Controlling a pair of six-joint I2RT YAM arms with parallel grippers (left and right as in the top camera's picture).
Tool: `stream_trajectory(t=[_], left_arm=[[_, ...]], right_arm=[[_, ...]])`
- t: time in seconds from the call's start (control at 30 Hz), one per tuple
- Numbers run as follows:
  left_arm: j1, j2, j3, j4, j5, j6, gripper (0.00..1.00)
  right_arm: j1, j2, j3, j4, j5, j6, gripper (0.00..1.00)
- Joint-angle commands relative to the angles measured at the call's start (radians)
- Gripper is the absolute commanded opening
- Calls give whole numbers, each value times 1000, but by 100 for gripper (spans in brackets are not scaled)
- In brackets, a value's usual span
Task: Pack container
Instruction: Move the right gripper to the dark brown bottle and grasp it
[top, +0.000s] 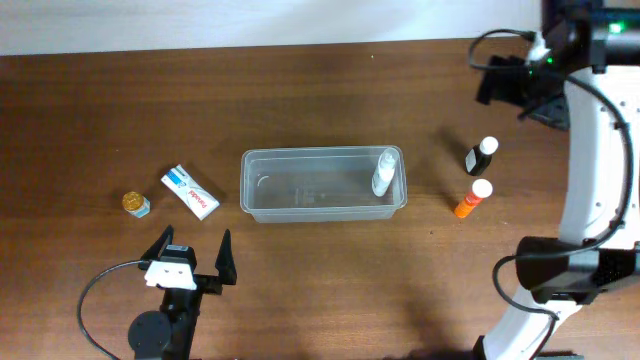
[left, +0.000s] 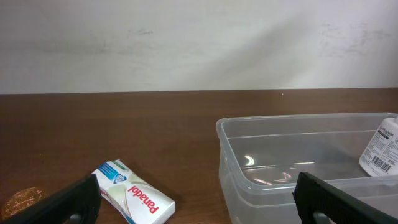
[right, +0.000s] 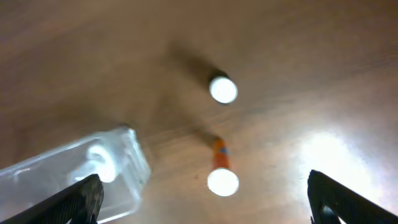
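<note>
Centring the right gripper (right: 204, 182) over the black bottle looks like the step in hand; its jaws stand wide apart, the orange bottle directly between them, the black bottle (top: 480, 158) just beyond; I would drop straight, close on the body under the cap, then lift high enough to clear the rim; the container (top: 320, 152) lies beside the jaw at the wrist view's left edge, a white bottle (top: 385, 172) at its nearer end; the left gripper (top: 195, 240) hangs open too, container ahead toward one jaw, box (top: 190, 192) ahead of the other.
</note>
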Motion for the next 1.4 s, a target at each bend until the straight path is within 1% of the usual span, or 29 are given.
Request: stream_trajectory(t=[0.0, 0.07, 0.13, 0.23, 0.33, 0.37, 0.47, 0.5, 0.77, 0.97, 1.03, 1.13, 1.2, 1.23, 1.3, 1.37], left_arm=[[6, -6, -2, -7, 0, 19, 99], [6, -6, -2, -7, 0, 19, 99], [6, -6, -2, -7, 0, 19, 99], [6, -6, -2, -7, 0, 19, 99], [6, -6, -2, -7, 0, 19, 99], [6, -6, -2, -7, 0, 19, 99], [6, -6, -2, -7, 0, 19, 99], [6, -6, -2, -7, 0, 19, 99], [6, -6, -2, -7, 0, 19, 99], [6, -6, -2, -7, 0, 19, 99], [6, -6, -2, -7, 0, 19, 99], [6, -6, -2, -7, 0, 19, 99], [6, -6, -2, -7, 0, 19, 99], [6, -6, -2, -7, 0, 19, 99], [6, -6, -2, -7, 0, 19, 99], [6, -6, -2, -7, 0, 19, 99]], right_arm=[[-24, 2, -101, 24, 43, -92, 96], [-41, 2, -183, 71, 111, -93, 96], [-53, 2, -237, 118, 107, -119, 97], [-59, 2, -372, 223, 93, -153, 97], [-59, 2, -455, 293, 94, -202, 97], [-59, 2, -465, 306, 93, -216, 97], [-59, 2, -513, 401, 17, -364, 97], [-59, 2, -526, 422, 19, -380, 97], [-60, 2, -655, 616, 22, -452, 97], [-60, 3, -753, 722, 22, -473, 95], [-60, 3, -777, 748, 22, -473, 92], [-60, 3, -824, 792, 22, -474, 85], [-60, 4, -831, 801, 23, -473, 73], [-60, 3, -831, 806, 23, -473, 64], [-60, 3, -831, 812, 23, -473, 52], [-60, 3, -831, 822, 23, -473, 44]])
